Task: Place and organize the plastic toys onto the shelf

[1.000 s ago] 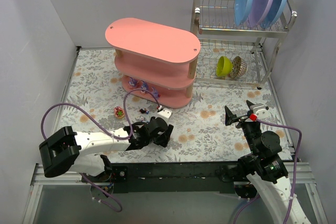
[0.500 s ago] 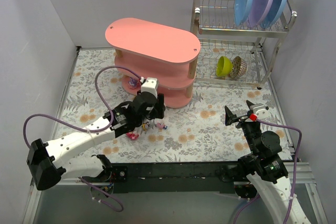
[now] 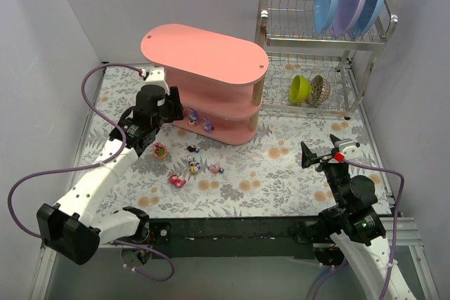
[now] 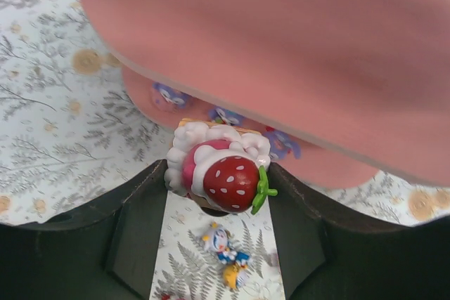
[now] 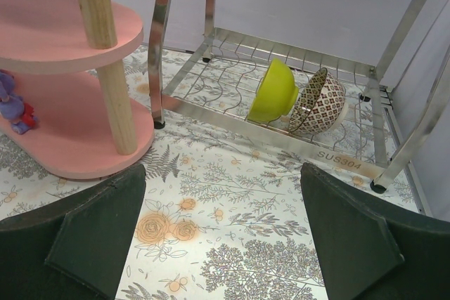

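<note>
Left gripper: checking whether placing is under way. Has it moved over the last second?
Yes. The left gripper, jaws holding a strawberry cake toy, moved from well in front of the pink shelf up to its left end.

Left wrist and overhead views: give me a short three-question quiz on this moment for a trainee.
1. True or false: the left fingers grip a strawberry-topped cake toy.
2. On which tier of the wire rack does the green bowl sit? A) top B) lower C) neither.
3. Fill in: the right fingers stand ____, holding nothing.
Key: 1 true; 2 B; 3 open.
</note>
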Controlling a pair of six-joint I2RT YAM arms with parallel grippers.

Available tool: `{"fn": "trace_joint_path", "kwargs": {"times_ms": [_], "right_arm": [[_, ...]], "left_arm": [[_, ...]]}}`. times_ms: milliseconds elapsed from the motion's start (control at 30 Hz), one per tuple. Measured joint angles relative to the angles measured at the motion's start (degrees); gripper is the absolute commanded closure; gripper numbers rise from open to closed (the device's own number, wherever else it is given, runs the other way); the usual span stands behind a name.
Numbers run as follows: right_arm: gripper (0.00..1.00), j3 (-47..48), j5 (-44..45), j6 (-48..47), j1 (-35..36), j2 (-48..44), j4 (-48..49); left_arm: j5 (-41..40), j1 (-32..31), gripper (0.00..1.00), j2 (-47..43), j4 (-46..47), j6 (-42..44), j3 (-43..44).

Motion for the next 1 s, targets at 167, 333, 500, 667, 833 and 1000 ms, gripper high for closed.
{"fn": "trace_joint_path", "kwargs": {"times_ms": [167, 333, 500, 667, 833, 1000], "right_arm": [[0.02, 0.00, 0.00, 0.00, 0.00, 0.00, 0.00], [0.02, 0.00, 0.00, 0.00, 0.00, 0.00, -0.02], [0.02, 0.00, 0.00, 0.00, 0.00, 0.00, 0.00], [0.02, 0.00, 0.00, 0.00, 0.00, 0.00, -0.02], [0.02, 0.00, 0.00, 0.00, 0.00, 0.00, 0.00], [0.02, 0.00, 0.00, 0.02, -0.02, 0.00, 0.00]], "left_arm": [[4.11, 6.27, 0.92, 1.73, 2.78, 2.69, 0.63], [8.96, 11.34, 0.91, 4.52, 6.73, 5.05, 0.63], [12.04, 13.46, 0.89, 5.77, 10.58, 6.45, 0.59], [14.38, 13.44, 0.84, 6.47, 13.97, 7.69, 0.59], [15.15, 13.44, 0.77, 9.27, 15.26, 8.68, 0.59], [15.91, 13.46, 0.62, 10.95, 15.89, 9.11, 0.59]]}}
